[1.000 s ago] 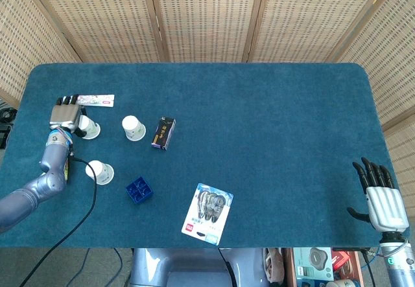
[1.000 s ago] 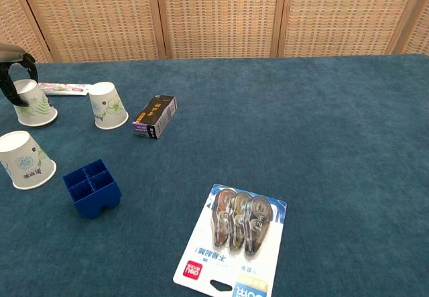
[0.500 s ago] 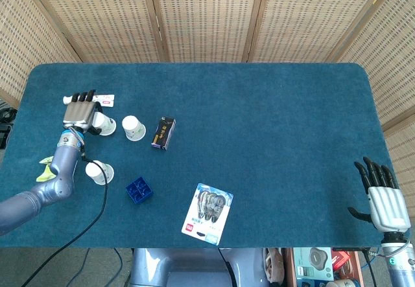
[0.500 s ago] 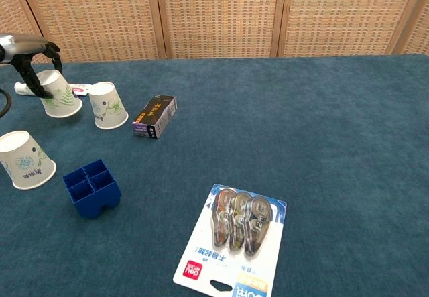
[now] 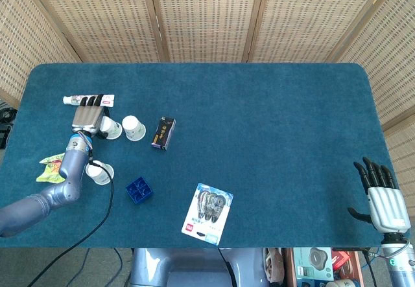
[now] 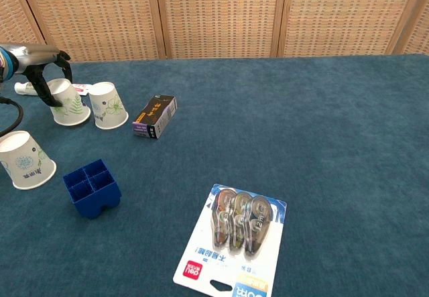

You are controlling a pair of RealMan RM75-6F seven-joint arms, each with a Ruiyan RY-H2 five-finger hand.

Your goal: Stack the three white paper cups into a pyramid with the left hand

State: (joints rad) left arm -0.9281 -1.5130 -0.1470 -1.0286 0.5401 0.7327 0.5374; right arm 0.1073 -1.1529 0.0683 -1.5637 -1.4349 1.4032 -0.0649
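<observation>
Two cups are being paired as the base: the left hand (image 6: 47,76) grips one cup (image 6: 69,106) just beside another (image 6: 108,105), so next comes release and fetching the third cup (image 6: 25,159).

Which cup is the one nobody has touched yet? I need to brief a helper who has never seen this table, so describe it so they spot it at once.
Start at the table's near left corner by the blue grid box. Just left of it an upside-down white paper cup stands alone; the other two cups sit side by side further back, one gripped by the left hand.
</observation>
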